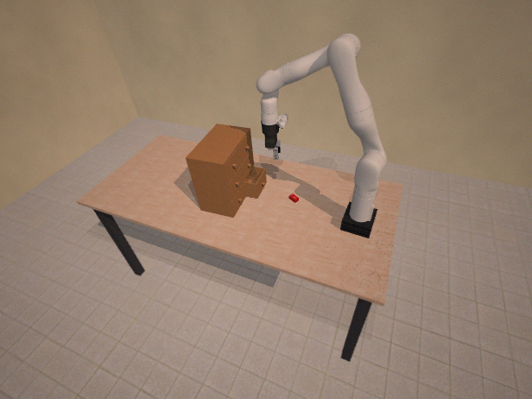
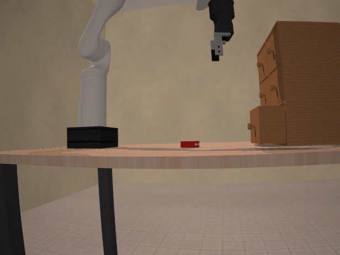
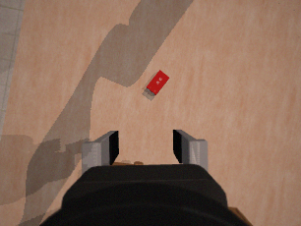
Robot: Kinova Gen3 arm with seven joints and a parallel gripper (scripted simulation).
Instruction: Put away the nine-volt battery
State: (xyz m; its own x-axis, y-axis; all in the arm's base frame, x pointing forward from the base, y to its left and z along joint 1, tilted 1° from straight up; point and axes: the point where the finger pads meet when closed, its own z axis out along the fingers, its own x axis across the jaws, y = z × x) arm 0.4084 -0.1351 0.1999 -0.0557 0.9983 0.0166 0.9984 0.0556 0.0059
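Note:
A red nine-volt battery (image 1: pixel 294 198) (image 2: pixel 190 144) (image 3: pixel 158 82) lies flat on the table (image 1: pixel 276 233) between the chest and the arm's base. The brown chest (image 1: pixel 216 168) (image 2: pixel 312 83) has two columns of drawers with small knobs. One lower drawer (image 1: pixel 256 182) (image 2: pixel 267 124) stands pulled out part way; its inside is hidden from me. The other drawers are pushed in. My gripper (image 1: pixel 276 151) (image 2: pixel 216 53) (image 3: pixel 146 141) is open and empty. It points down, high above the table, in front of the chest's upper drawers and apart from the battery.
The arm's black base (image 1: pixel 358 221) (image 2: pixel 92 137) stands near the table's right edge. The arm's shadow (image 3: pixel 123 54) crosses the table beside the battery.

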